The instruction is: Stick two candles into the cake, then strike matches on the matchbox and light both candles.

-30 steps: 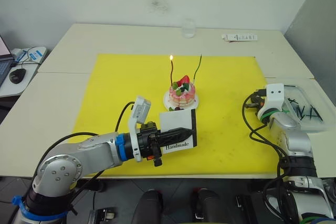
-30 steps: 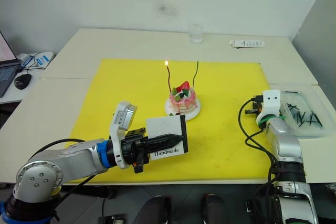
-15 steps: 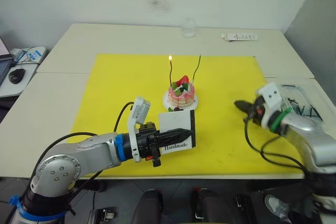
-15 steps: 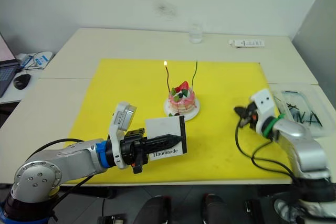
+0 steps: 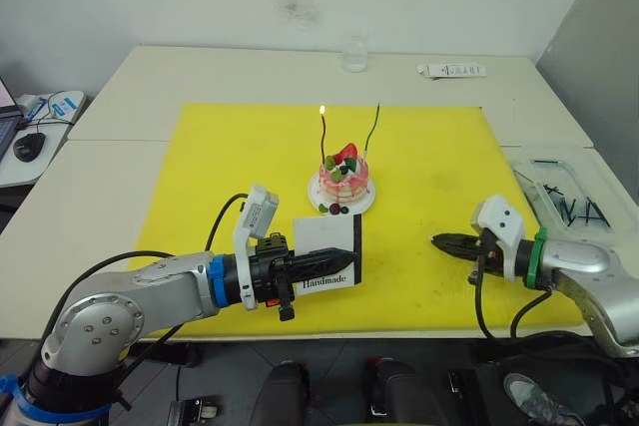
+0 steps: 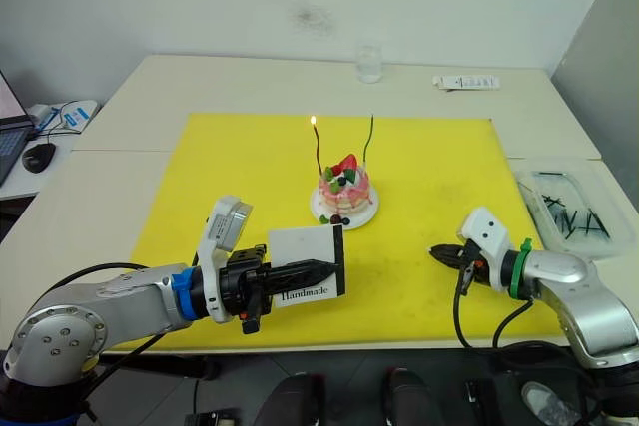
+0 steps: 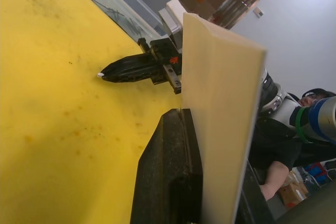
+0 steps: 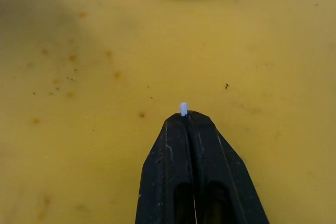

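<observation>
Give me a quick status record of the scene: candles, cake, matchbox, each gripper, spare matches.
red candle: stuck in the cake, lit
green candle: stuck in the cake, unlit
cake: on its white plate on the yellow mat
matchbox: held upright by the left gripper
left gripper: shut on the matchbox
right gripper: low over the mat, tips toward the matchbox, shut on a match
match: pale tip poking out between the fingertips
spare matches: in the clear tray beside the mat
</observation>
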